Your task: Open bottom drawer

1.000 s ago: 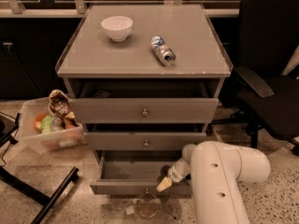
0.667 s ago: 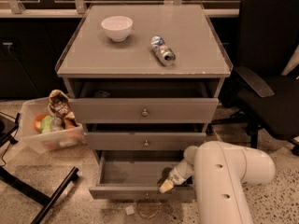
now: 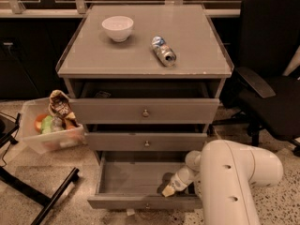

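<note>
The bottom drawer (image 3: 140,201) of the grey cabinet stands pulled out, showing a plain grey inside. Its small round knob (image 3: 147,205) sits at the low front panel near the frame's bottom edge. My gripper (image 3: 169,189) hangs from the white arm (image 3: 234,182) at the lower right and sits over the drawer's right front corner, just inside the front panel. The mid-sized drawer (image 3: 146,142) above it and the tallest top drawer (image 3: 145,110) each stand slightly out.
A white bowl (image 3: 117,27) and a lying can (image 3: 163,50) rest on the cabinet top. A clear bin of snacks (image 3: 49,125) stands on the floor at left. A black office chair (image 3: 272,78) is at right. A black stand leg (image 3: 42,193) crosses the lower left floor.
The bottom drawer has slid a little further out toward the camera. My gripper and arm have moved slightly lower and to the right with it.
</note>
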You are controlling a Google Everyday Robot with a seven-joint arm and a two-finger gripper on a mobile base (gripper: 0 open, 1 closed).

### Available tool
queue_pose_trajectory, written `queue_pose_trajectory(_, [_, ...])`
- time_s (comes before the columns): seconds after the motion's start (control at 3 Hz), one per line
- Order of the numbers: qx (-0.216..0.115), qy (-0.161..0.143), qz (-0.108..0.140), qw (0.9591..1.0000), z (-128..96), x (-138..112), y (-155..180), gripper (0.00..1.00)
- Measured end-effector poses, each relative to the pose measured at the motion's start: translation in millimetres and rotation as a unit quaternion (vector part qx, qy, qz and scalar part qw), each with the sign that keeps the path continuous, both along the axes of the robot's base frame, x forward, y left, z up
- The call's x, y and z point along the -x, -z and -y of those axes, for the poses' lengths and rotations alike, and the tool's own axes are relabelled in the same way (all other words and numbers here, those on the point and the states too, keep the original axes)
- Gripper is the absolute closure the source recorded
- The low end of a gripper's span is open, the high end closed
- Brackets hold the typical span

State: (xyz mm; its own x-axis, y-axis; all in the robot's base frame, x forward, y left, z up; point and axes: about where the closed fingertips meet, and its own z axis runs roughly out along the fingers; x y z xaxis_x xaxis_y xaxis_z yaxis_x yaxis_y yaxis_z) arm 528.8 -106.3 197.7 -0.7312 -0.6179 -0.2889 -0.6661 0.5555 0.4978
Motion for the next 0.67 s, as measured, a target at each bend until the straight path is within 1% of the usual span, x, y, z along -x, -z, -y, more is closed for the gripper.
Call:
queue_pose_trajectory(0.33, [-0.003,0.01,-0.016,0.9998,1.4,26.0,8.5,1.0])
queue_pose_trajectory(0.67, [-0.003,0.01,-0.017,0.9998,1.4,26.4,6.2,1.0])
